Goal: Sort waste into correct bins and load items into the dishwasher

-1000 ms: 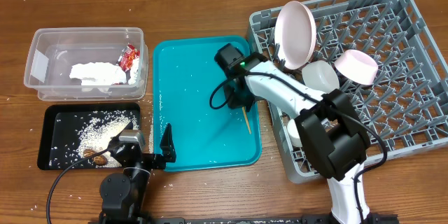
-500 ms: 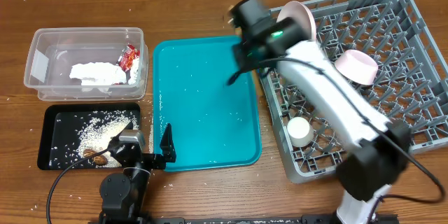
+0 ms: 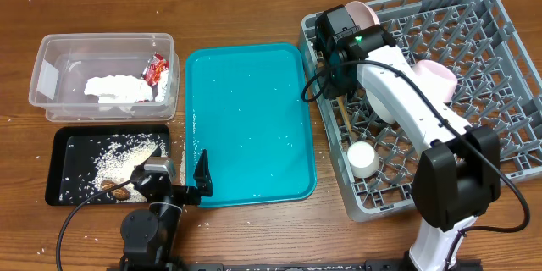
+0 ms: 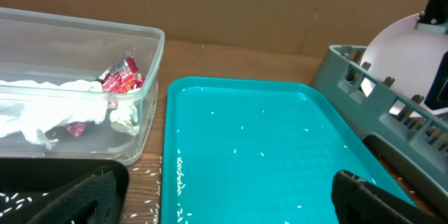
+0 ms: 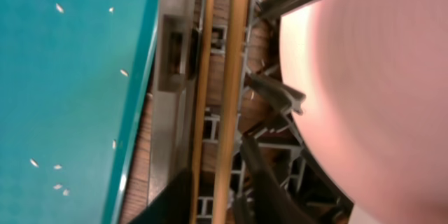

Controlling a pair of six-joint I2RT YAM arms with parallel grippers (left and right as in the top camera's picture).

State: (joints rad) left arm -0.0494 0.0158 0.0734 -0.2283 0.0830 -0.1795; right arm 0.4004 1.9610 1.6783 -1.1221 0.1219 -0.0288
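My right gripper point(image 3: 339, 89) point(image 5: 220, 199) is opening to let go of the two wooden chopsticks point(image 3: 345, 120) point(image 5: 234, 77) over the left edge of the grey dish rack point(image 3: 491, 135) point(image 5: 280, 91). The round plate point(image 3: 362, 13) point(image 5: 378, 77) stands on edge in the rack right beside them. The pink bowl point(image 3: 436, 80) and the small white cup point(image 3: 362, 159) sit in the rack. The white bowl is hidden. My left gripper point(image 3: 200, 179) point(image 4: 224, 206) is open and empty at the teal tray's front edge.
The clear tub point(image 3: 51, 55) point(image 4: 150, 77) holds the red wrapper point(image 3: 157, 69) point(image 4: 120, 77) and the white napkin point(image 3: 114, 89) point(image 4: 42, 108). The black tray point(image 3: 68, 190) holds rice and brown scraps. The teal tray point(image 3: 250, 123) point(image 4: 266, 154) carries scattered rice grains.
My right gripper lifted the chopsticks off the teal tray and carried them right, to the rack's left edge. The left arm has not moved.
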